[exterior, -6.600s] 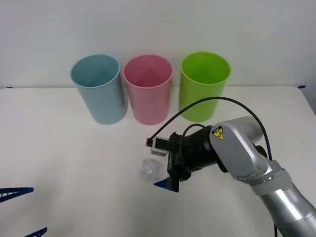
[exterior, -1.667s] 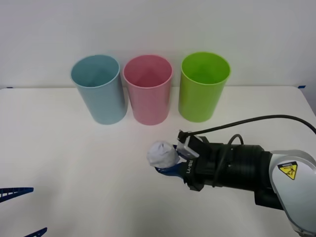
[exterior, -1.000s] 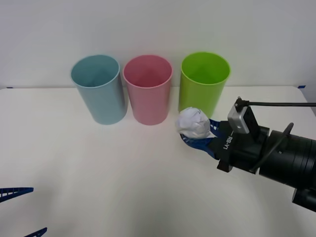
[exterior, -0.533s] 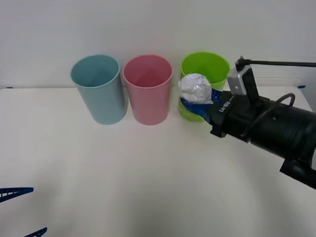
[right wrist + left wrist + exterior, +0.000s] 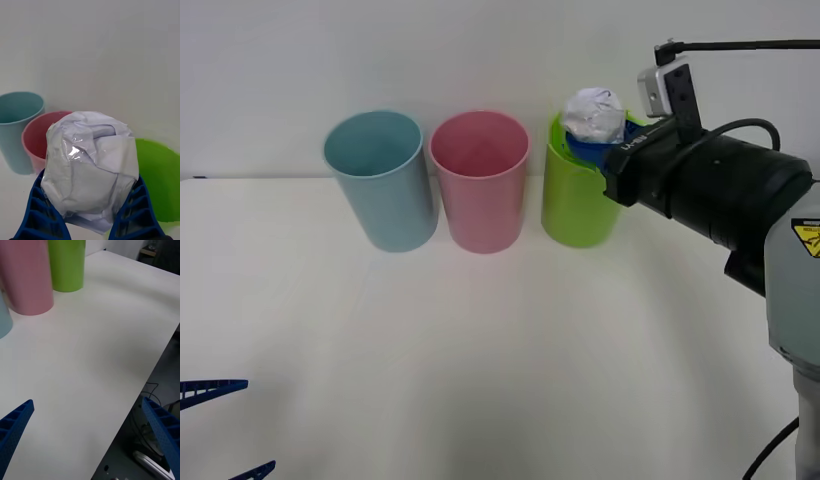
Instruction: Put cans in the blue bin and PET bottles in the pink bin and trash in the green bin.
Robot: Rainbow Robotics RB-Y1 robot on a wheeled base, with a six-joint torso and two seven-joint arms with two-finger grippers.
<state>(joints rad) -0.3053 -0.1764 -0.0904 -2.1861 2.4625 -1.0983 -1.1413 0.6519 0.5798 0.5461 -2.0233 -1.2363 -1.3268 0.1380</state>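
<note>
The right gripper [image 5: 598, 140] clamps the trash [image 5: 593, 115] above the green bin [image 5: 575, 205]; the left gripper [image 5: 90, 438] (fingers spread wide) hangs over the bare white tabletop [image 5: 480, 350] before a pale wall [image 5: 480, 50].

- Bright, even, diffuse light from overhead; no hard-edged shadows anywhere.
- Faint soft shadows on white table [image 5: 430, 340] at bin bases, front view.
- Small specular glints on film of trash [image 5: 90, 165], right wrist view; wall behind washed out, near featureless.
- Slight softness on blue bin [image 5: 17, 127] and pink bin [image 5: 35, 138] in bg of right wrist view.
- Left wrist view: table evenly lit, dim and murky past table edge; fingertips [image 5: 15, 427] slightly blurred up close.
</note>
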